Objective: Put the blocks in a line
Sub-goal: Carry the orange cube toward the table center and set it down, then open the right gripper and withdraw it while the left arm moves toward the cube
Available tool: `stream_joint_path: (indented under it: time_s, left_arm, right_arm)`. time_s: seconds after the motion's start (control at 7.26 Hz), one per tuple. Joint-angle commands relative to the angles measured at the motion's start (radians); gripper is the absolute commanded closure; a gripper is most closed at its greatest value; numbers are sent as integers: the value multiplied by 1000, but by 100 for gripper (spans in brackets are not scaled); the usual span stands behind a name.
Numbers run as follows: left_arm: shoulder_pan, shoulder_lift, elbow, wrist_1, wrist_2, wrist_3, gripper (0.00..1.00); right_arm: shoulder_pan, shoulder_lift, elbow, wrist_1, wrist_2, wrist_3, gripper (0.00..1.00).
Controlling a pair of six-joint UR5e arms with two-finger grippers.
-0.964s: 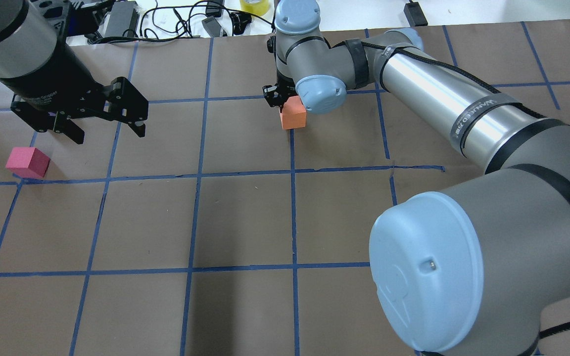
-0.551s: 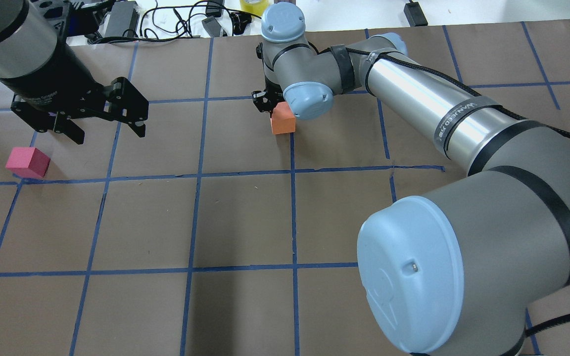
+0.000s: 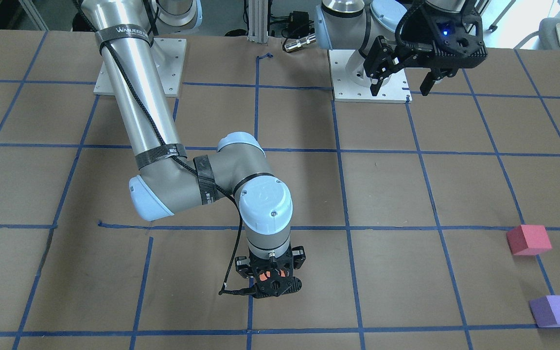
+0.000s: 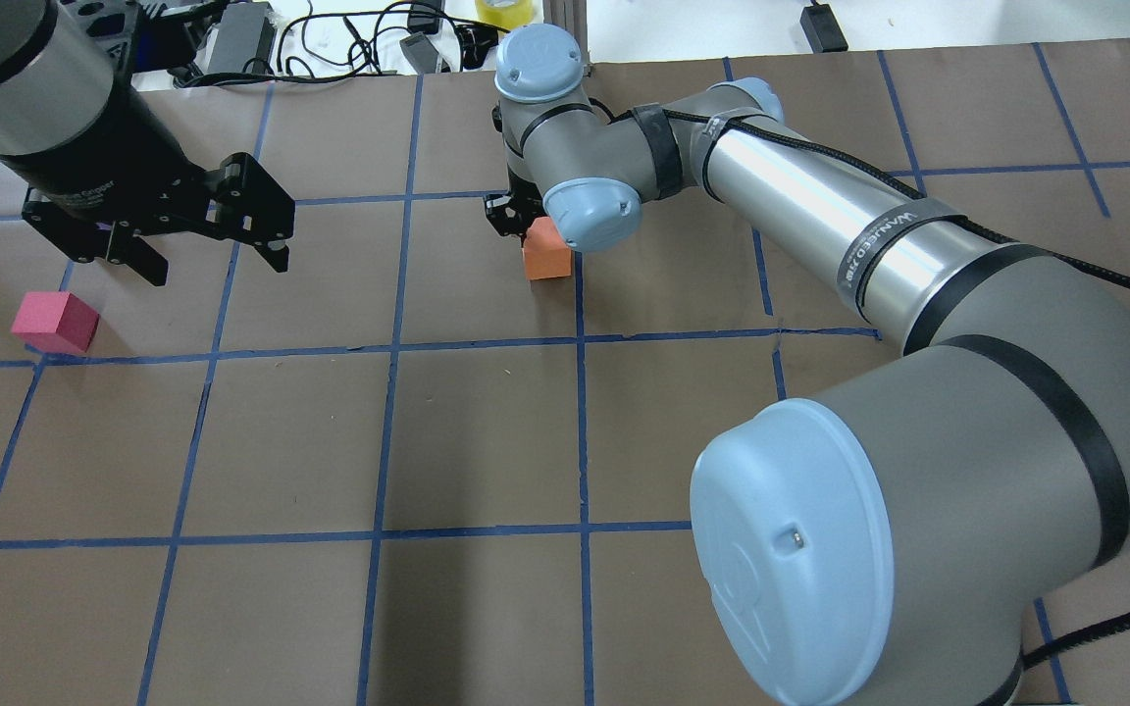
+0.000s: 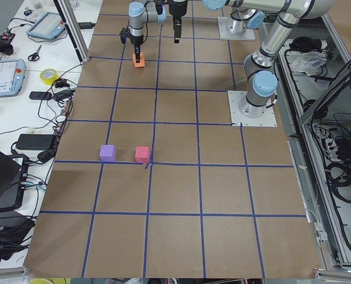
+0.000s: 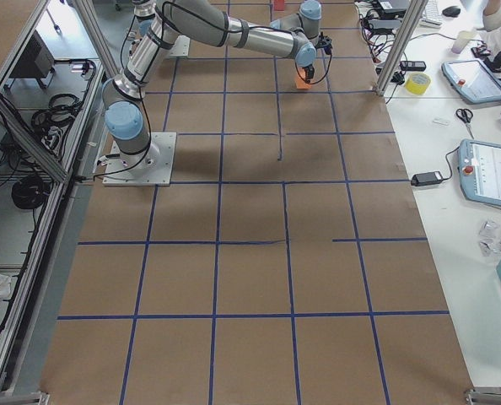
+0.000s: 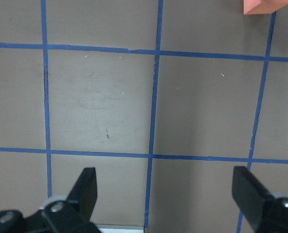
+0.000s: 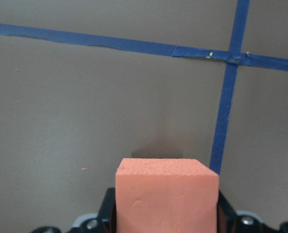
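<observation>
The right hand [image 4: 518, 210] is loosening its hold on the orange block [image 4: 546, 261], with one finger on each side. From the camera on that wrist, the orange block [image 8: 167, 194] fills the space between the fingers. A small shadow lies on the desk [image 4: 487, 441] just past it. So the block is low over the desk, but I cannot tell if it touches. It is right beside one of the blue lines [image 4: 580, 392], on the side of the desk far from the robot.

The left hand [image 4: 217, 265] hangs above the desk with its fingers spread wide and nothing in it. The pink block [image 4: 55, 322] is far from it. The purple block [image 3: 555, 311] sits close to the pink one, a bit farther from the robot. Both are well apart from the orange one.

I think the job now is to set the orange block down here, apart from those two. To do it well, the hand should keep the block level. Then it should set it down flat and let go gently.

The block is a cube, so no side is longer than another. Its top is flat and level, and its sides run nearly along the blue lines. Setting it down turned that way would be neat.
</observation>
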Motion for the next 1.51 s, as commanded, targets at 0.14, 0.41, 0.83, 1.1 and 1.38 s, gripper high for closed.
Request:
stream_joint_path:
  time_s: [0.14, 0.41, 0.83, 1.1, 1.38]
  left_arm:
    - [1, 0, -1, 0, 0, 0, 0]
    - [1, 0, 1, -2, 0, 0, 0]
    - [-4, -46, 11, 20, -6, -14, 0]
    - [-25, -185, 5, 221, -34, -41, 0]
    - [-137, -396, 19, 488, -57, -164, 0]
  right_arm:
    - [-3, -76, 6, 37, 0, 22, 0]
    - [-75, -191, 17, 199, 6, 45, 0]
    - [-223, -424, 53, 476, -6, -170, 0]
    - [-306, -608, 195, 507, -23, -206, 0]
    - [-325, -752, 375, 513, -25, -196, 0]
